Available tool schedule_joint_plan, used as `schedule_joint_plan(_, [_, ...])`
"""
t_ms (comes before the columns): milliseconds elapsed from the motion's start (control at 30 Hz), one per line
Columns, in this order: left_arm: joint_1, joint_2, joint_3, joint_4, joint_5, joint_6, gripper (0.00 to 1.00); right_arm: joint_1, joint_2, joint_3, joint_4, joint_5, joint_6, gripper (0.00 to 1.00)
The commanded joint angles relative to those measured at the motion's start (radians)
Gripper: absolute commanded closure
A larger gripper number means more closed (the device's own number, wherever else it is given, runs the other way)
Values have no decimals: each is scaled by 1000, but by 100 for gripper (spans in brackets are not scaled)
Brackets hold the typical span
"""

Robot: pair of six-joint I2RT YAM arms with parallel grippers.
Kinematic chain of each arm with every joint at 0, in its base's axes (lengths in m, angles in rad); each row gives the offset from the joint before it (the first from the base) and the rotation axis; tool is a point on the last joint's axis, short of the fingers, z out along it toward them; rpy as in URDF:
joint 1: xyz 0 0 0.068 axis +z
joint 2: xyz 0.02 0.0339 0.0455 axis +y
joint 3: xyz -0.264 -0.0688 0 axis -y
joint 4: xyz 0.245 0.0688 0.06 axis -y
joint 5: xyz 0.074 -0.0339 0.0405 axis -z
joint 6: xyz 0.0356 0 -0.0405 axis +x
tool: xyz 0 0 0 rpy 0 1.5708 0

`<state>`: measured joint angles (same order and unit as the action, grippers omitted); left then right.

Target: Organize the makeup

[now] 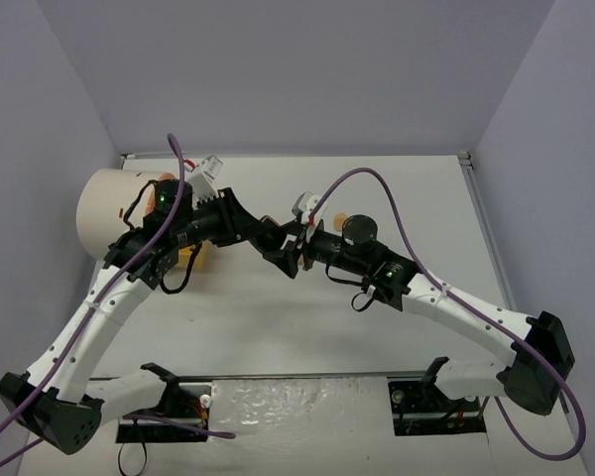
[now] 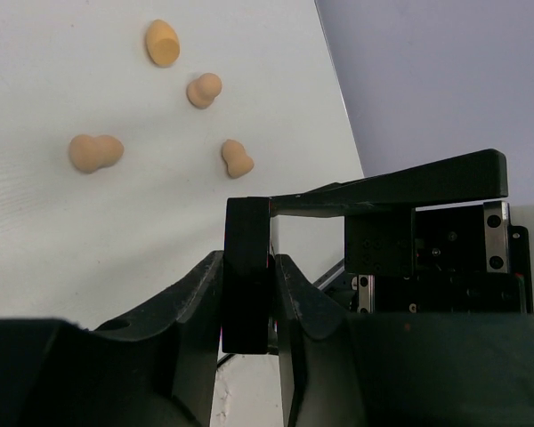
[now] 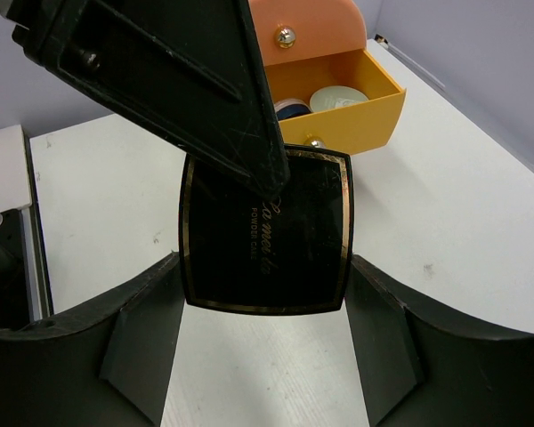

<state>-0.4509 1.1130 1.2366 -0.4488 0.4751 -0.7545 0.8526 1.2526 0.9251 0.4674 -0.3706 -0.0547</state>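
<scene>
Two grippers share the black square compact above the tabletop: the right gripper spans its width, fingers against opposite edges; the left gripper pinches its thin edge, fingers pressed to both faces. Progress appears partial; the orange drawer stands open with the pale green disc and a dark round item inside; four peach sponges lie loose on the tabletop. Left to do, by judgement: stowing the compact, the sponges and whatever lies out of view.
</scene>
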Motion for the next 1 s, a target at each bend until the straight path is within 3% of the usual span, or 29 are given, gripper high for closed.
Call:
schedule_joint_plan(0, [-26, 1, 20, 92, 13, -18, 95, 6, -51, 17, 132, -23, -2, 86])
schedule_joint_plan(167, [-28, -10, 18, 96, -5, -1, 100, 5, -45, 10, 128, -5, -4, 21])
schedule_joint_plan(267, [-29, -10, 29, 66, -34, 25, 100, 5, -52, 2, 111, 14, -5, 2])
schedule_joint_plan(433, [-26, 7, 117, -89, -212, 191, 100, 3, -92, -9, 44, 89, -25, 0])
schedule_joint_plan(567, [-13, 28, 199, -230, -546, 320, 100, 1, -155, -31, -36, 230, -42, 0])
schedule_joint_plan(633, [6, 45, 231, -258, -634, 379, 100, -1, -195, -64, -44, 264, -42, 0])
schedule_joint_plan(967, [215, 187, 293, -209, -601, 471, 100, -16, -291, -144, -77, 303, -44, 0])
